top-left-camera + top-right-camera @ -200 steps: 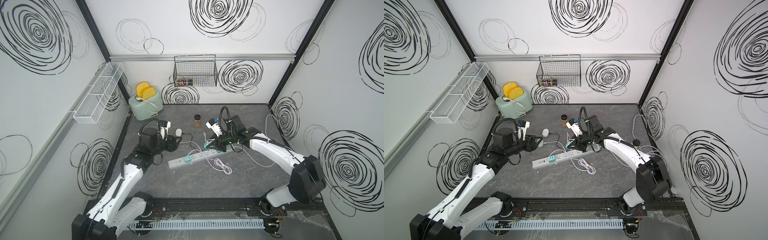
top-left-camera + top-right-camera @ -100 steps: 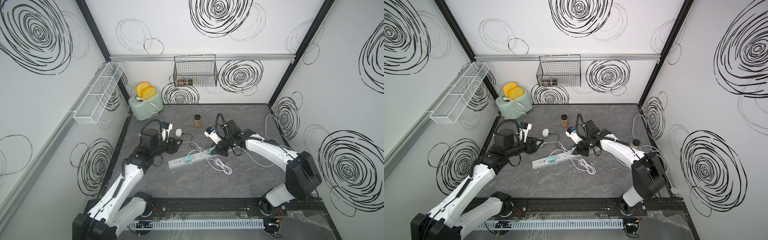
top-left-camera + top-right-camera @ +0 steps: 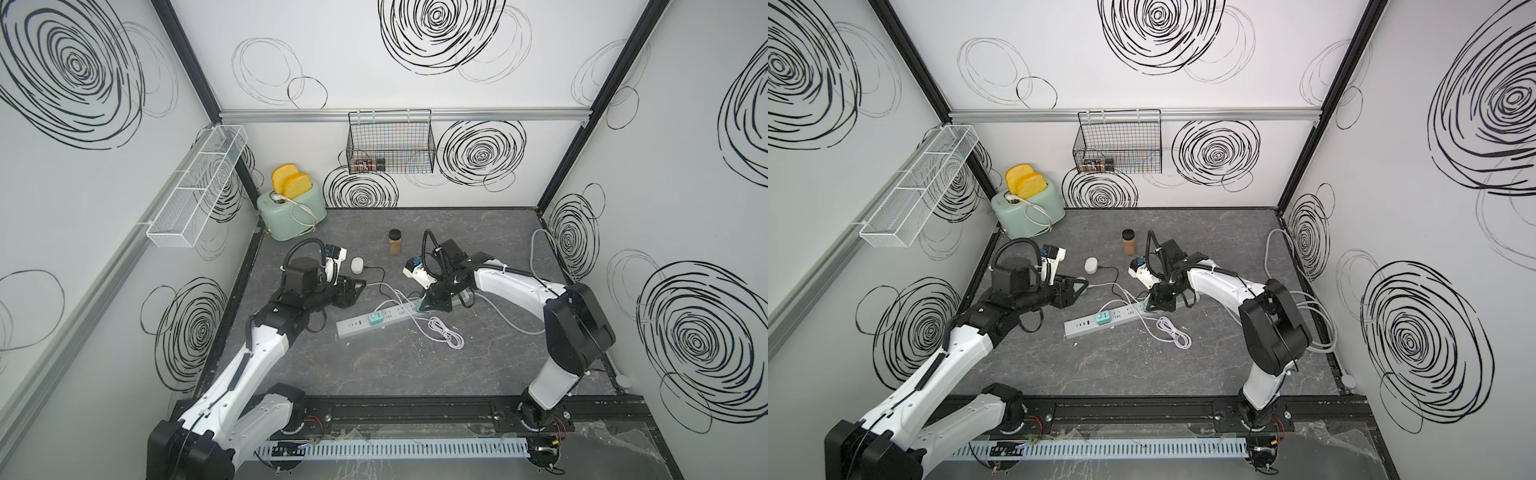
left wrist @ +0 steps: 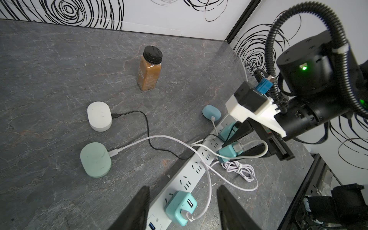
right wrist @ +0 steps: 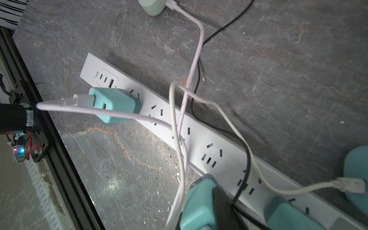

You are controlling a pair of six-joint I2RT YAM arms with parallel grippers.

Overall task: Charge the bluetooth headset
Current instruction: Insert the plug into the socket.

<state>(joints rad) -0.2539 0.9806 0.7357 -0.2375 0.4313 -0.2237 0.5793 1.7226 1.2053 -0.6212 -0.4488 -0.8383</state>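
I see right end effector point(image 4: 232, 146) clamped on teal adapter point(image 4: 227, 153), directly over power strip point(image 4: 196, 169) lying diagonally mid-worktop. Blue headset case point(image 4: 211, 112) sits just beyond, cable plugged in. Left end effector point(image 4: 183, 188) farther, jaws apart.

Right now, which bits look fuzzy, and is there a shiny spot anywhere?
Left wrist view: the fingers of the left gripper are dark and blurry, being so close to the camera. Right wrist view: the teal plug held by the right gripper is blurry too, and a bright glare patch sits on the table. Both top views: evenly lit, nothing badly blurred.
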